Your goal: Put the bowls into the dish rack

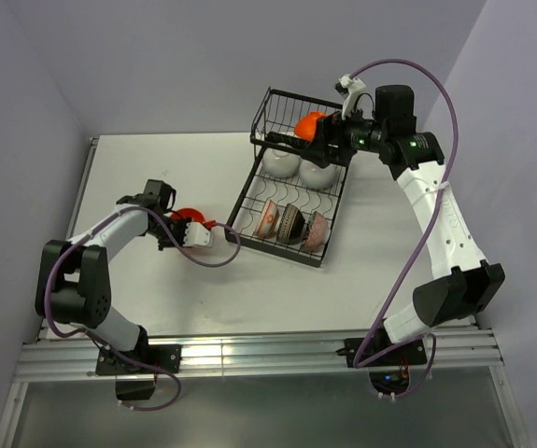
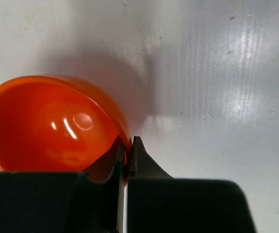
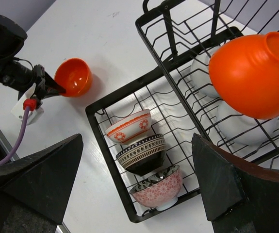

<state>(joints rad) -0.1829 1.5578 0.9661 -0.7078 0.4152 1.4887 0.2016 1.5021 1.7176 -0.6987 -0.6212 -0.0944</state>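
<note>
Orange-red bowl [image 2: 52,126] at centre-left of overhead frame, rim clamped in left gripper [image 2: 128,145]; second orange bowl [image 3: 253,73] upper centre, seemingly resting on dish rack [image 3: 167,34] basket, right gripper [image 3: 137,145] alongside, jaws spread wide.

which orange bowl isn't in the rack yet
The orange bowl pinched by its rim in the left gripper, left of the dish rack. The other orange bowl sits upside down in its raised basket.
</note>
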